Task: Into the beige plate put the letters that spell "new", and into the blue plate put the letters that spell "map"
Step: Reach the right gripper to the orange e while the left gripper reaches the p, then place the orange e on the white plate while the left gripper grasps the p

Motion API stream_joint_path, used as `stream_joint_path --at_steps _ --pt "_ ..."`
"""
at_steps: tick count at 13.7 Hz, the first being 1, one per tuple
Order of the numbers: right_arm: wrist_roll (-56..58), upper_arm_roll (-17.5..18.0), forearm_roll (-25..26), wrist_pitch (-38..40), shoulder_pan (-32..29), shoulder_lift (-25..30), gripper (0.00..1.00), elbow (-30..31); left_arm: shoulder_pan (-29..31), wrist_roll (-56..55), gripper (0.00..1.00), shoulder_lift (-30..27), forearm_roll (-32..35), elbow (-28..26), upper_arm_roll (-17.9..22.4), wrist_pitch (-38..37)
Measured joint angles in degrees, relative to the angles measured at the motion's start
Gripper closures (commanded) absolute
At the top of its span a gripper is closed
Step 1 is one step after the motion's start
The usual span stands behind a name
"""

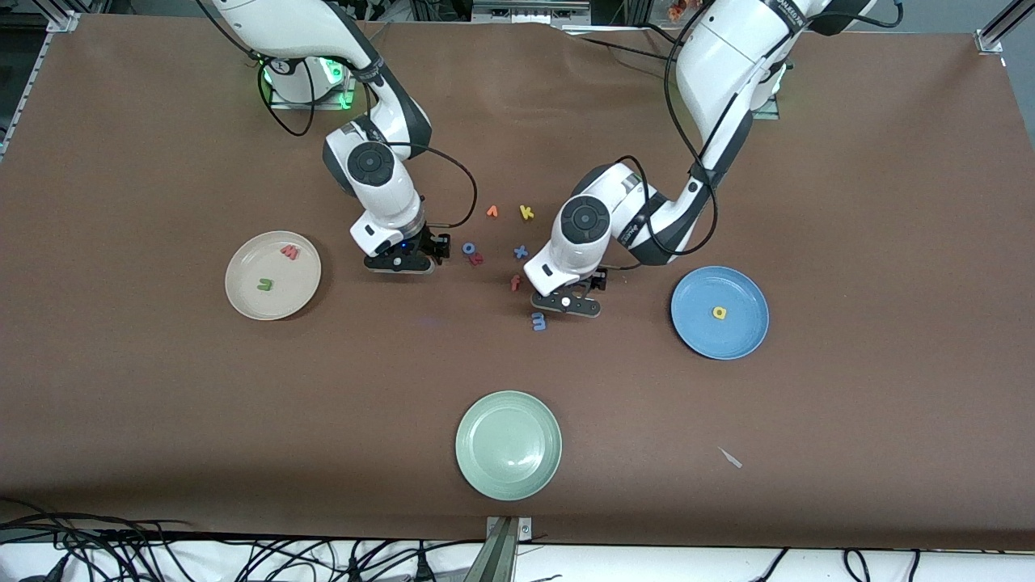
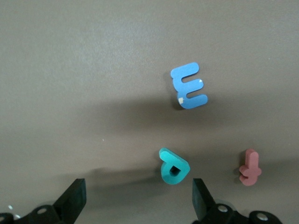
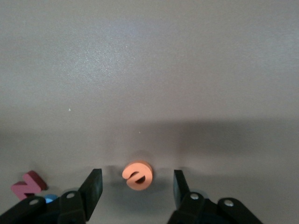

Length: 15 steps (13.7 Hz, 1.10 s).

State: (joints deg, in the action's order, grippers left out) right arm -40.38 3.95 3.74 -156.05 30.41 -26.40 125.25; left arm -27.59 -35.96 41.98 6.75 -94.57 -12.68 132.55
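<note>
Three plates: one beige plate [image 1: 242, 295], one blue plate [image 1: 744, 339], one green plate [image 1: 508, 444]. Twelve foam letters [image 1: 538, 321]: two in the beige plate, one in the blue plate, nine loose on the bench [image 1: 849, 202], all farther from the front camera than the green plate. Two tools: left tool [image 1: 566, 305], right tool [image 1: 398, 263].

Open brown table [image 1: 849, 162] around all plates; letter cluster crowded: left gripper [image 1: 566, 305] low over teal p [image 2: 174, 166], blue m [image 1: 538, 321] at its 7 o'clock, red f [image 1: 515, 282] just beside; right gripper [image 1: 398, 263] straddles orange e [image 3: 138, 176], pink and blue letters just beside
</note>
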Motion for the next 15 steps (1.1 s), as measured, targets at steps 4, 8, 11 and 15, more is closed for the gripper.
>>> stream_joint_path --at_steps 4,8,11,15 --pt "0.0 -0.06 0.01 -1.21 0.02 -1.01 0.55 -0.03 -0.96 -3.99 0.0 2.36 1.9 3.79 0.08 0.22" --pt "0.01 -0.13 0.03 -1.23 0.04 -0.66 0.76 -0.22 -1.06 -4.12 0.03 3.37 4.3 5.27 0.33 0.21" --pt "1.59 -0.75 0.08 -1.22 0.14 -0.7 0.76 -0.31 -1.09 -4.07 0.14 3.58 4.4 5.28 0.37 0.2" --pt "12.34 -5.96 0.11 5.54 0.07 2.14 0.75 -1.35 -1.16 -3.65 0.19 3.75 4.46 5.28 0.38 0.2"
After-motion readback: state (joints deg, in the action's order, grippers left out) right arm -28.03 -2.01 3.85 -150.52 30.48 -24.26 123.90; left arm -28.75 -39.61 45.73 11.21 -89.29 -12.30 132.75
